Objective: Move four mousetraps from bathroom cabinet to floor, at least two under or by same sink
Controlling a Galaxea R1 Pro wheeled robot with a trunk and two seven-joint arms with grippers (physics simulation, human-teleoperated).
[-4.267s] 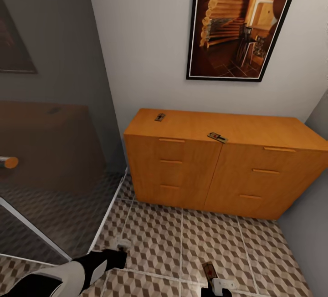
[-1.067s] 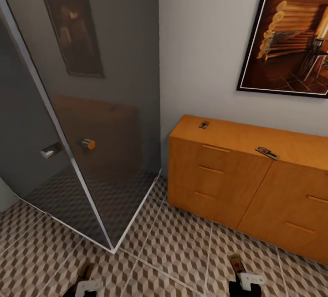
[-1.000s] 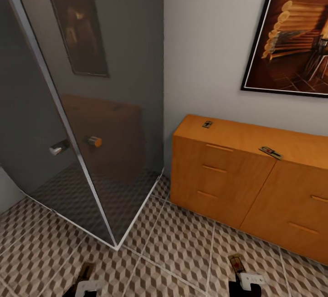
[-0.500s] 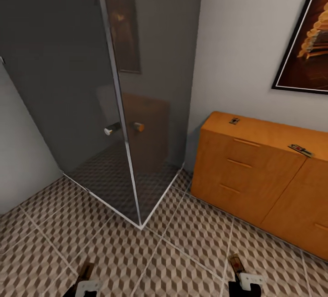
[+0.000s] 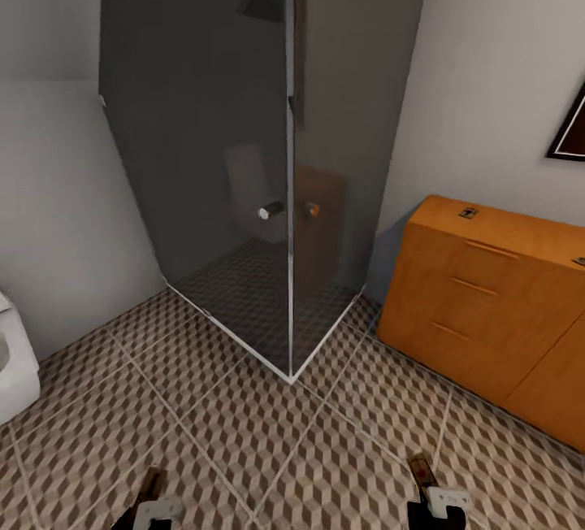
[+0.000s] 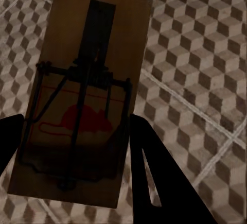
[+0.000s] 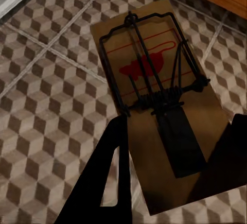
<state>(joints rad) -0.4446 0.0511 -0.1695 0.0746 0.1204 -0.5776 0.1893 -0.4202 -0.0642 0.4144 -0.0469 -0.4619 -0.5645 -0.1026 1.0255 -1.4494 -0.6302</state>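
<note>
Cube-patterned brown-and-beige tile floor (image 5: 244, 432) everywhere; each claw, left (image 6: 72, 147) and right (image 7: 175, 152), pinches a tan wooden mousetrap (image 6: 82, 95) (image 7: 154, 100) between its fingers. Keep both level while hunting the sink.

Left gripper (image 5: 150, 497): white housing block over a dark base. Right gripper (image 5: 429, 496): matching white block with two small dark fastener points. Fingers (image 7: 110, 172): flat, matte black, tapered, each with an elongated triangular cut-out.
</note>
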